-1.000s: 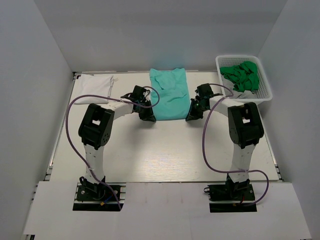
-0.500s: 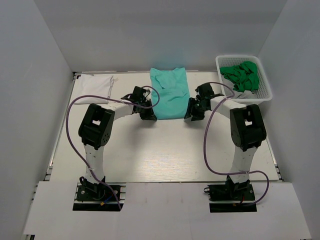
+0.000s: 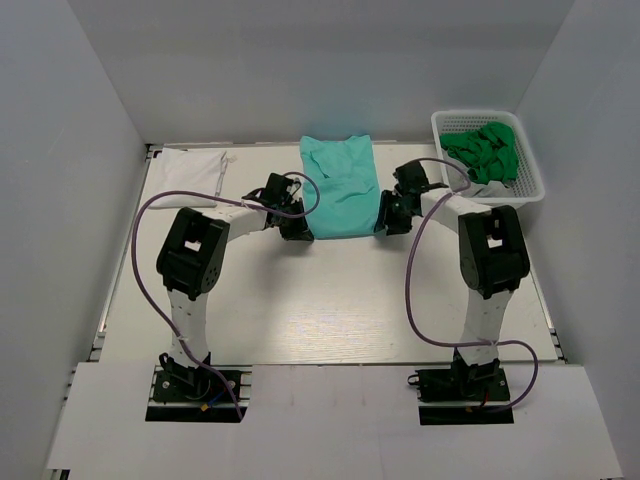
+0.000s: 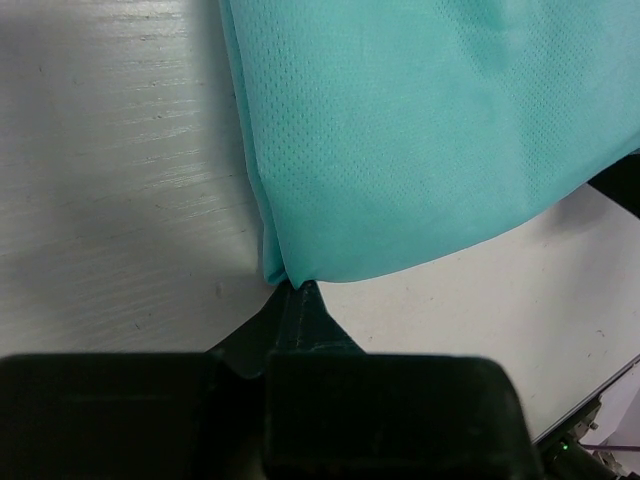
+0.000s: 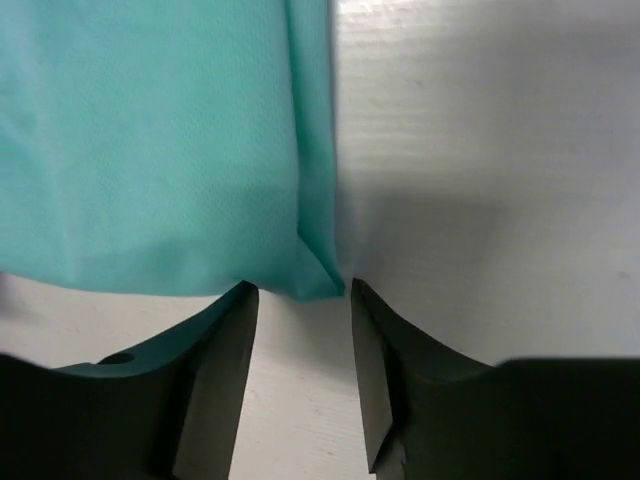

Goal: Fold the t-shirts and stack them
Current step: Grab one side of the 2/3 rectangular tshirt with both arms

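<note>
Since a second before, our right gripper [image 5: 300, 305] had spread its jaws just short of the teal t-shirt [image 3: 340, 190], at its near-right corner, while the left gripper [image 4: 292, 290] pinched the near-left corner. We judged both corners needed matching bites before any lift. The shirt lay far-centre on the table [image 3: 330, 310], long axis running away from us, collar farthest.

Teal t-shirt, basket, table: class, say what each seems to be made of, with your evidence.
Teal t-shirt: matte knit, likely synthetic sports fabric; tiny regular pinholes show close up.
Basket: white, probably moulded plastic; stiff open lattice walls.
Table: pale wood or wood-look laminate, satin; faint grain streaks.
</note>
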Controlling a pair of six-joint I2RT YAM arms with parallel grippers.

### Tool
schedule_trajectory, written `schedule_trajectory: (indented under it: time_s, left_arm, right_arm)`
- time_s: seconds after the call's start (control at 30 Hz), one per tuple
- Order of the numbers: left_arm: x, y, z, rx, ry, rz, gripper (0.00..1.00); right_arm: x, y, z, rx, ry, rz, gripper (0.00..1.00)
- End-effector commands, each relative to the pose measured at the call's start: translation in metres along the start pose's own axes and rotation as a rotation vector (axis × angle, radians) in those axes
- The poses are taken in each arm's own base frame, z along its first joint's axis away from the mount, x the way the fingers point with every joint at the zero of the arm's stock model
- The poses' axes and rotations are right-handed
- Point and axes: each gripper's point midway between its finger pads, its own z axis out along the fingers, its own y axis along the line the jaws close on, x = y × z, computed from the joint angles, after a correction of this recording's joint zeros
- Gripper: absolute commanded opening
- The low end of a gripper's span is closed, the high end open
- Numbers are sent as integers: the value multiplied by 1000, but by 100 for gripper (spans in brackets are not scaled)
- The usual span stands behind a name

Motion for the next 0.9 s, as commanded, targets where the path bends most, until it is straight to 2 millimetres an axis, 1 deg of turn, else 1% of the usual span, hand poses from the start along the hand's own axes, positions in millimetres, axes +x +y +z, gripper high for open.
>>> schedule_trajectory:
  time_s: [0.0, 0.03, 0.07, 0.1, 0.13, 0.17, 0.2, 0.23, 0.27, 0.3, 0.33, 0.37, 0.4, 0.43, 0.47, 0.5, 0.53, 0.57, 0.6, 0.63, 0.67, 0.7, 0.73, 0.77, 0.8, 0.83, 0.87]
  left_arm:
    - [16, 28, -1, -122, 29, 15, 0]
    - [16, 28, -1, -122, 29, 15, 0]
    - [16, 28, -1, -122, 29, 15, 0]
    - [18, 29, -2, -127, 36, 13, 0]
    - [15, 26, -5, -121, 26, 16, 0]
    - [9, 22, -11, -119, 3, 21, 0]
    - [12, 22, -15, -119, 2, 8, 0]
    - [11, 20, -20, -114, -6, -2, 0]
    - [11, 17, -25, -105, -21, -12, 0]
    - [14, 14, -37, -91, -41, -18, 0]
    - [15, 12, -43, -83, -54, -24, 0]
    - [15, 10, -49, -74, -66, -20, 0]
    - [24, 10, -53, -73, -58, -14, 0]
    - [28, 8, -66, -77, -53, -16, 0]
    - [33, 11, -70, -93, -46, -19, 0]
    - [38, 7, -75, -91, -36, -11, 0]
    - [45, 8, -79, -92, -13, -3, 0]
    - [55, 4, -90, -91, 16, -1, 0]
    - [60, 4, -97, -93, 37, -6, 0]
    - [73, 0, -102, -75, 80, -6, 0]
    - [88, -3, -117, -70, 113, -6, 0]
    - [96, -8, -126, -40, 139, -10, 0]
    - [104, -12, -133, -28, 156, -18, 0]
    - [115, -10, -144, -48, 197, -42, 0]
    - [123, -18, -158, -21, 212, -35, 0]
    - [126, -19, -168, -27, 221, -39, 0]
    - [136, -19, -181, -39, 264, -63, 0]
  right_arm:
    - [-19, 5, 10, -30, -36, -10, 47]
    - [-20, 10, 11, -51, -36, -11, 41]
    - [-18, 10, 16, -56, -24, -10, 36]
    - [-20, 12, 15, -66, -25, -7, 31]
    - [-19, 14, 15, -73, -17, -11, 21]
    - [-18, 15, 12, -77, -20, -15, 16]
    - [-18, 14, 10, -80, -26, -15, 11]
    - [-17, 18, 8, -102, -30, -24, 6]
    - [-10, 19, 1, -112, -28, -42, 0]
    - [-7, 24, -4, -140, -23, -48, 0]
    - [-2, 28, -8, -163, -13, -53, 0]
    - [13, 33, -19, -200, 10, -66, 0]
    - [18, 36, -24, -219, 19, -72, 0]
    - [24, 38, -37, -238, 13, -88, 0]
    - [43, 36, -41, -253, 69, -91, 0]
    - [50, 37, -45, -264, 80, -116, 0]
    - [57, 38, -55, -272, 82, -121, 0]
    - [74, 39, -64, -292, 145, -113, 0]
    - [90, 36, -66, -293, 184, -108, 0]
    - [98, 43, -82, -311, 192, -116, 0]
    - [109, 48, -91, -341, 224, -112, 0]
    - [125, 50, -101, -365, 260, -93, 0]
    - [130, 58, -112, -389, 263, -106, 0]
    - [142, 58, -120, -396, 304, -96, 0]
    - [158, 55, -130, -386, 356, -82, 0]
    - [164, 61, -142, -410, 368, -84, 0]
    - [181, 58, -153, -396, 436, -67, 0]
